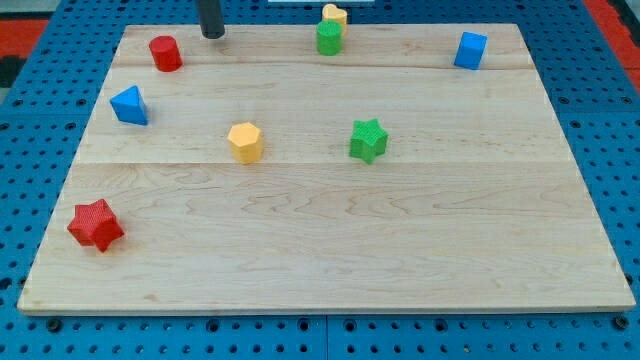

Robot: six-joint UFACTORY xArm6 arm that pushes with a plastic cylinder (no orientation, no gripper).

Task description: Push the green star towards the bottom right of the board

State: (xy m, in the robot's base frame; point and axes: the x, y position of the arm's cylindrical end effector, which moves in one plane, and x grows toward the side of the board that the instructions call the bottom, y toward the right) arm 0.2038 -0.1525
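Observation:
The green star [368,140] lies a little right of the board's middle. My tip [213,35] is at the board's top edge, left of centre, far up and left of the star. It stands just right of a red cylinder [166,53] and touches no block.
A yellow hexagon block [245,142] lies left of the star. A green cylinder [329,38] and a yellow block [335,15] sit at the top centre. A blue cube [470,50] is at top right, a blue triangle [130,105] at left, a red star [96,225] at bottom left. The wooden board [330,250] lies on a blue pegboard.

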